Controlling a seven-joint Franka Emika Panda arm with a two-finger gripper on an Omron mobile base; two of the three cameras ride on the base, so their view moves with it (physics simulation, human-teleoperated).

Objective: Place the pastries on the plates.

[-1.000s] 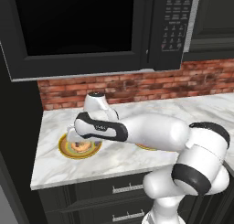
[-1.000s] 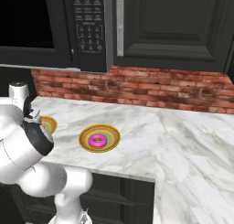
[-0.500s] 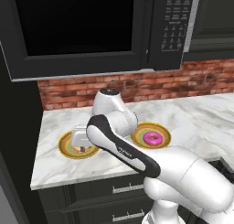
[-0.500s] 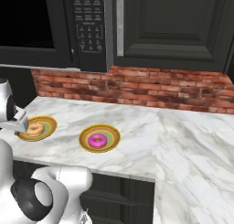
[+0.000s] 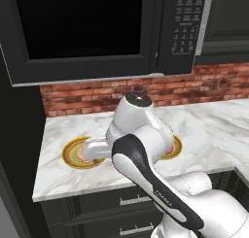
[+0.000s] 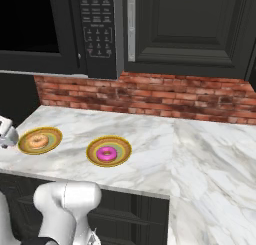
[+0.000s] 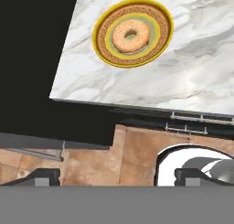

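The pale orange-tan glazed ring donut [image 7: 131,35] lies centred on the round plate with yellow-orange rim and dull green centre [image 7: 102,46] near the left front corner of the white marble tabletop [image 6: 150,139]. The bright pink frosted ring donut [image 6: 106,153] sits centred on the matching plate [image 6: 122,148] just to its right, near the front edge. Both pastries look placed. The jaws [image 7: 117,176] stand open and empty, out past the front edge, apart from everything. The risk now, as I judge it, is the arm's bulk: a low swing of the white elbow [image 5: 141,135] across the tabletop could clip a plate rim and push it toward the front edge.
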